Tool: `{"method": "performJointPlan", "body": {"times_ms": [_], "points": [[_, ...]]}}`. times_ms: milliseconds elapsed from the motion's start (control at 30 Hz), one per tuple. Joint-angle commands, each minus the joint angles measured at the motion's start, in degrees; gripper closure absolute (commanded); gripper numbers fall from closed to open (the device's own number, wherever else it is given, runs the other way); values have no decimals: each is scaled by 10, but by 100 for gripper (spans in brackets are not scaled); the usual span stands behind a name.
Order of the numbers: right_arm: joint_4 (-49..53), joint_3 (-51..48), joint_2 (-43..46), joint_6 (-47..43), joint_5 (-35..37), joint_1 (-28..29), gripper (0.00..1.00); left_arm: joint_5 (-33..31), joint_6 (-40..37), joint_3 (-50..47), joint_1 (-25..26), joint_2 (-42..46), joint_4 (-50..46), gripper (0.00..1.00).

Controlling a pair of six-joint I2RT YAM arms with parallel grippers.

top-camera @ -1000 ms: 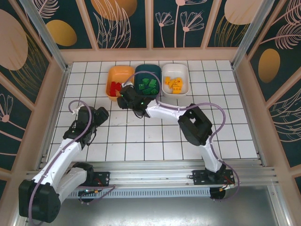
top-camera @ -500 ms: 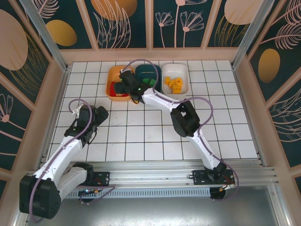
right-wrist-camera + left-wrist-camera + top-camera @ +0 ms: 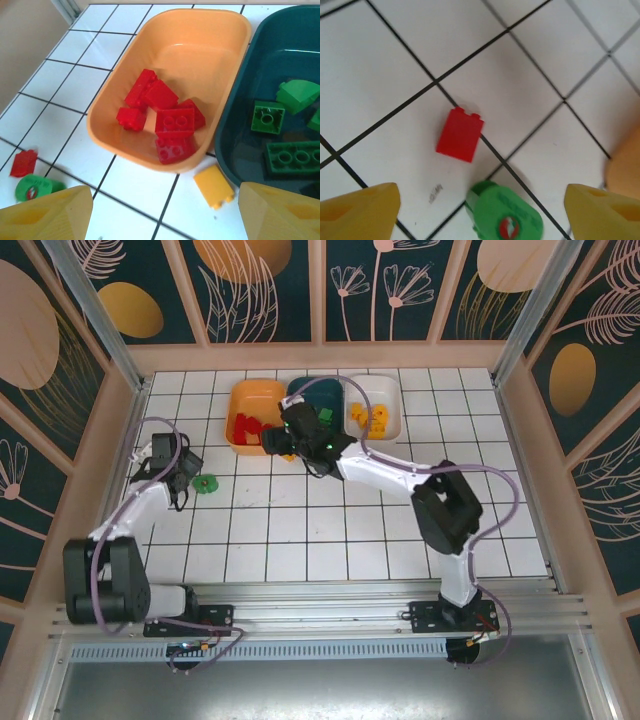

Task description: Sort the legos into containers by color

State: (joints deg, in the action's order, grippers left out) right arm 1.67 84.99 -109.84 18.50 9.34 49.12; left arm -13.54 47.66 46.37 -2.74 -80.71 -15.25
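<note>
White tiled floor [image 3: 330, 530] w/ floral wall panels [image 3: 260, 290]

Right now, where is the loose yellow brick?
Right wrist view: the yellow brick lies bottom centre on the tiles, just outside the orange tray and the teal tray.

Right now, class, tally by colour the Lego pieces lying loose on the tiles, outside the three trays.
Red brick: 1
Green round piece: 1
Yellow brick: 1
Total: 3

Overhead camera sees the whole table [image 3: 300, 540]; close wrist cameras share the round green piece [image 3: 502, 220].
</note>
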Motion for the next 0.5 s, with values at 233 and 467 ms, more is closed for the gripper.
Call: {"method": "performJointPlan", "body": {"times_ms": [233, 467], "points": [[-84, -181, 124, 43, -12, 3, 23, -75, -94, 136, -15, -188, -58, 31], [-90, -215, 145, 42, -12, -5, 23, -59, -126, 160, -15, -246, -57, 34]]}}
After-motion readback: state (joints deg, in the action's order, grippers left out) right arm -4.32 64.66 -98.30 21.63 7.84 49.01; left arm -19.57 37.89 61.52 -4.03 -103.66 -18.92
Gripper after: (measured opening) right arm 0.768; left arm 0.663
